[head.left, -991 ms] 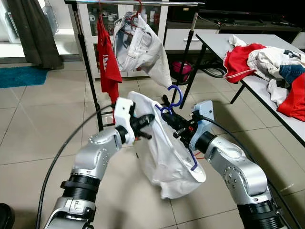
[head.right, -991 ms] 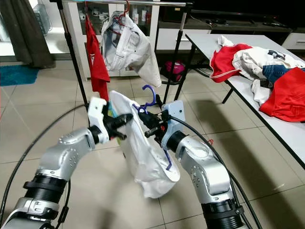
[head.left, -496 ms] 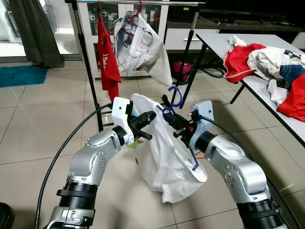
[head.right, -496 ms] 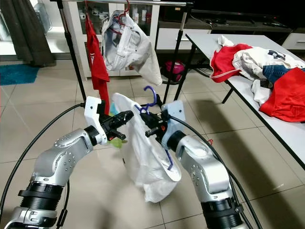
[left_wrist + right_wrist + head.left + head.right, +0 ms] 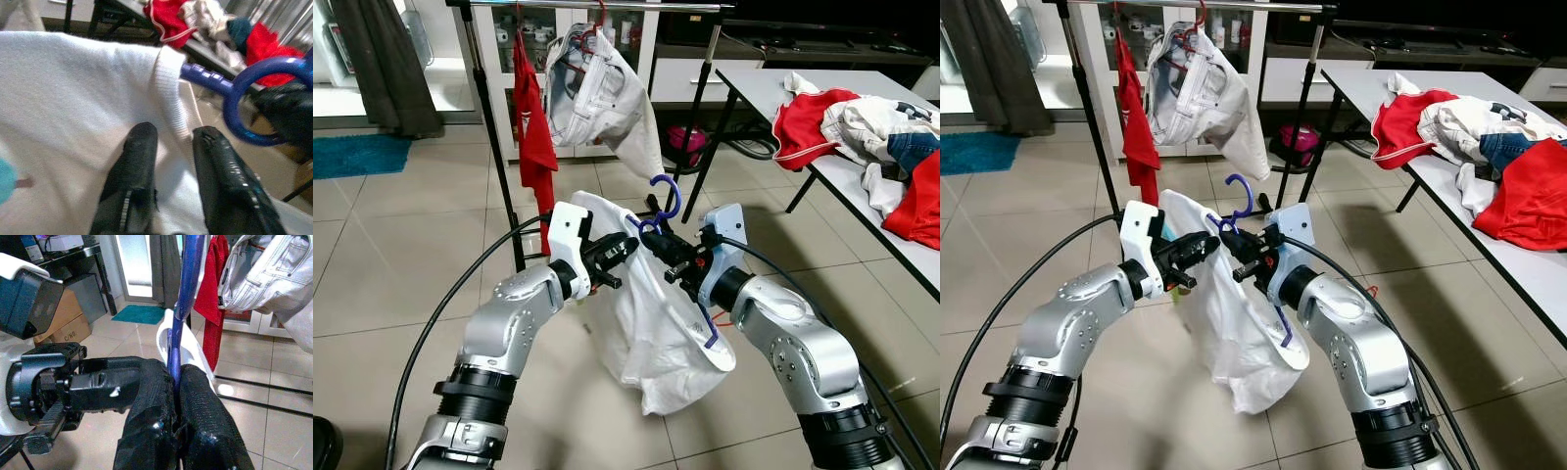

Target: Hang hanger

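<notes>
A blue hanger (image 5: 188,279) carries a white garment (image 5: 656,313) that hangs down between my arms. My right gripper (image 5: 654,245) is shut on the hanger's neck just below its hook (image 5: 679,196); the right wrist view shows both fingers (image 5: 151,396) clamped on the blue stem. My left gripper (image 5: 625,251) is at the garment's shoulder, fingers slightly apart and lying against the white cloth (image 5: 73,98) near the collar. Behind stands the clothes rack, whose rail (image 5: 587,6) is well above the hook.
A red shirt (image 5: 533,117) and a pale denim garment (image 5: 597,93) hang on the rack. A white table (image 5: 773,88) at the right holds a pile of clothes (image 5: 862,117). A pink object (image 5: 680,142) lies on the tiled floor beyond the rack.
My left gripper drew back from the garment, then came back to its shoulder. The hanger and right gripper have stayed at about the same height.
</notes>
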You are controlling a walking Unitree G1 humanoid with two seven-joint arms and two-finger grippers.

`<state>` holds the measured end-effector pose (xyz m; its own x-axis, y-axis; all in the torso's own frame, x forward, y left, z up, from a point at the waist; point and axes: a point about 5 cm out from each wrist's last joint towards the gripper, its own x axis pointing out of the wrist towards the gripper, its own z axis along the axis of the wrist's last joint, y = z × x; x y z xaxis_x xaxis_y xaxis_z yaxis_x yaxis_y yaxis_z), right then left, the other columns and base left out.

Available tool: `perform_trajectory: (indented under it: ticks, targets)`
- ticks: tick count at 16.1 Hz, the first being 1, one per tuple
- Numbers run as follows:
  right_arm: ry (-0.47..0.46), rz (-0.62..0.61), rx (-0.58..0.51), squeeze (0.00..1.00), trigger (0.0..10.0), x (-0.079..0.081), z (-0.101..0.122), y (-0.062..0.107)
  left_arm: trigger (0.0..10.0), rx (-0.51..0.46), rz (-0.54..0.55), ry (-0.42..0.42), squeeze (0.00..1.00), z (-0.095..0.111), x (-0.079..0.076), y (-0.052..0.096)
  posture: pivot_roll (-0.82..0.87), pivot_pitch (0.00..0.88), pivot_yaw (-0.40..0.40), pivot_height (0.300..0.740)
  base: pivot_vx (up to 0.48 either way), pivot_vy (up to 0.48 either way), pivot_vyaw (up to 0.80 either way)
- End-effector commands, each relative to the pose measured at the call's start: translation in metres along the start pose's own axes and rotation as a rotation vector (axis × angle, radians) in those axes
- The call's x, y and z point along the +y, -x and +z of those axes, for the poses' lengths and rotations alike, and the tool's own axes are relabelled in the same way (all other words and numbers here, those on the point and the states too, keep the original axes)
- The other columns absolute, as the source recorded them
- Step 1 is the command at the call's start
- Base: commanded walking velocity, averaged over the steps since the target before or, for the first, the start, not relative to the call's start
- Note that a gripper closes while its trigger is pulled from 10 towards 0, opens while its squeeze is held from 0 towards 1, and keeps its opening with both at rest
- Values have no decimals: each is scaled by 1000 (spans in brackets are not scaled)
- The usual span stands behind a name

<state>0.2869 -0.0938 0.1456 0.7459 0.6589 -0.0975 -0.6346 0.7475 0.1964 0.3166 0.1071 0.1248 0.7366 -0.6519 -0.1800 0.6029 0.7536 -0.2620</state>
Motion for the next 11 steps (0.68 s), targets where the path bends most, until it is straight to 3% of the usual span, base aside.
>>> perform_trajectory:
  ticks: [1, 4, 5, 6, 7, 8, 9, 10, 11]
  targets:
    - [26, 11, -27, 0, 10000, 0, 9, 2, 10000, -7, 28, -49, 1000, 6, -1, -4, -106, 0, -79, 740, 0, 0, 0]
    - [31, 28, -27, 0, 10000, 3, 10, 0, 10000, -28, 76, -16, 1000, 9, 4, -8, -107, 0, -81, 740, 0, 0, 0]
    - [35, 35, -26, 0, 10000, 4, 10, 0, 10000, -39, 68, 14, 918, 10, 4, -10, -107, 0, -81, 740, 0, 0, 0]
    - [38, 41, -25, 0, 10000, 4, 10, 0, 10000, -42, 36, 39, 200, 10, 3, -12, -110, 0, -81, 740, 0, 0, 0]
    - [40, 44, -23, 0, 10000, 4, 10, 0, 10000, -42, 20, 43, 0, 10, 2, -13, -110, 0, -81, 740, 0, 0, 0]
    - [43, 46, -22, 0, 10000, 4, 10, 0, 10000, -38, 13, 47, 0, 9, 1, -13, -110, 0, -81, 740, 0, 0, 0]
    - [46, 48, -20, 0, 10000, 4, 10, 0, 8627, -21, 19, 45, 0, 7, 2, -14, -113, 0, -80, 740, 0, 0, 0]
    - [47, 49, -20, 0, 10000, 4, 10, 0, 0, -3, 42, 40, 0, 5, 4, -15, -114, 0, -80, 740, 0, 0, 0]
    - [48, 50, -20, 0, 10000, 4, 10, 0, 0, 1, 51, 35, 0, 4, 6, -16, -114, 0, -80, 740, 0, 0, 0]
